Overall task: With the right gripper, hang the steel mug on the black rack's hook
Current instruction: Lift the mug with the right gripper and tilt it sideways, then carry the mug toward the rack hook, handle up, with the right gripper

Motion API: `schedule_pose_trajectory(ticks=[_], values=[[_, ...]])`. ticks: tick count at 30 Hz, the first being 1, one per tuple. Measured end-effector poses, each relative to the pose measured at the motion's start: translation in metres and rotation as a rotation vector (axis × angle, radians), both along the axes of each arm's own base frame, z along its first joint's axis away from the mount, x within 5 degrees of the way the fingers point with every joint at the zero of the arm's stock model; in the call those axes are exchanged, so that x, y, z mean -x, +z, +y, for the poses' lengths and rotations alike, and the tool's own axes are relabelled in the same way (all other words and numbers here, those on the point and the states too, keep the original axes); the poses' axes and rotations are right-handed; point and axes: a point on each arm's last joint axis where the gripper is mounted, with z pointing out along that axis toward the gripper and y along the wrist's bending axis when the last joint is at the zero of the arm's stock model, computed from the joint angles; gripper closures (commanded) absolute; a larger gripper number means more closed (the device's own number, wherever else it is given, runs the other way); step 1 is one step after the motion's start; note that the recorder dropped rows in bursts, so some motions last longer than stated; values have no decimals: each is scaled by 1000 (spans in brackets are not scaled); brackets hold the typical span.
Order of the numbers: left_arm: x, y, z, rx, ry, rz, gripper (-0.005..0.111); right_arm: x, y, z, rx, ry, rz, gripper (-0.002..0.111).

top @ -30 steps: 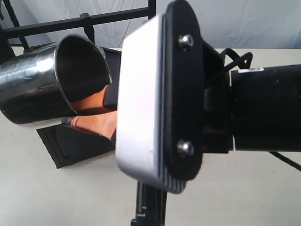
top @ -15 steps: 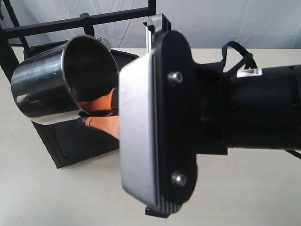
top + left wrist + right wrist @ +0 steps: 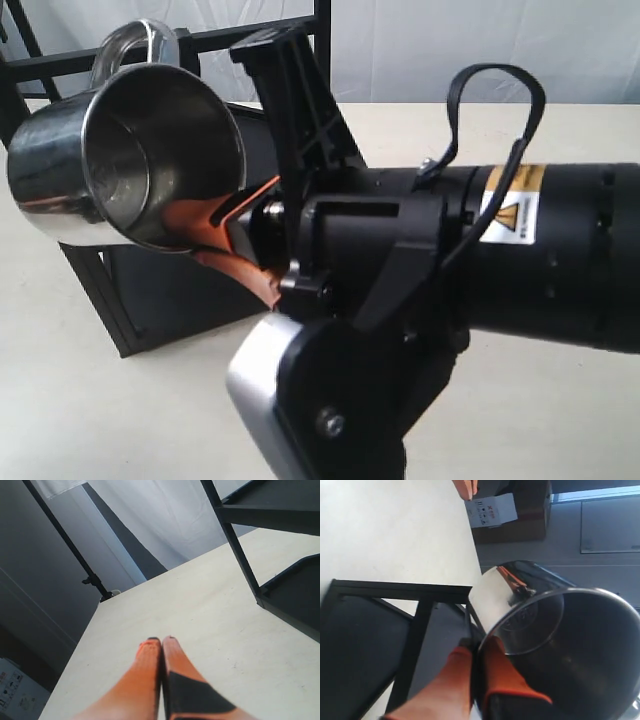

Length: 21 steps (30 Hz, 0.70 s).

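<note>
My right gripper [image 3: 222, 232] is shut on the rim of the steel mug [image 3: 120, 150], one orange pad inside and one outside. The mug hangs in the air, tilted, with its mouth toward the exterior camera. Its looped handle [image 3: 135, 45] points up and reaches the black rack's crossbar [image 3: 245, 33]. The hook [image 3: 189, 58] shows only as a dark peg right behind the handle; I cannot tell whether they touch. The right wrist view has the mug [image 3: 560, 630] beside the pinching fingers [image 3: 460, 680], above a rack shelf [image 3: 360, 645]. My left gripper [image 3: 161, 641] is shut and empty over the table [image 3: 200, 595].
The rack's lower shelf [image 3: 160, 290] stands on the table under the mug. The rack's post and shelves [image 3: 295, 595] rise close to my left gripper. A cardboard box [image 3: 520, 505] sits on the floor beyond the table edge. A black cable loop [image 3: 495, 110] arches over the right arm.
The right wrist has rolled and turned the mug. The mug stayed at about the same height, with its handle now up at the crossbar. The silver plate swung downward.
</note>
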Motion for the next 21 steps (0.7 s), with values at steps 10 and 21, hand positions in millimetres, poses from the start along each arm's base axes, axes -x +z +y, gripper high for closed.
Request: schedule_pose_trajectory(ticks=[10, 21], values=[[0, 0, 0, 0, 0, 0, 105, 8, -30, -8, -138, -93, 1, 109], [0, 0, 0, 0, 0, 0, 105, 15, -26, -11, -232, -81, 151, 109]])
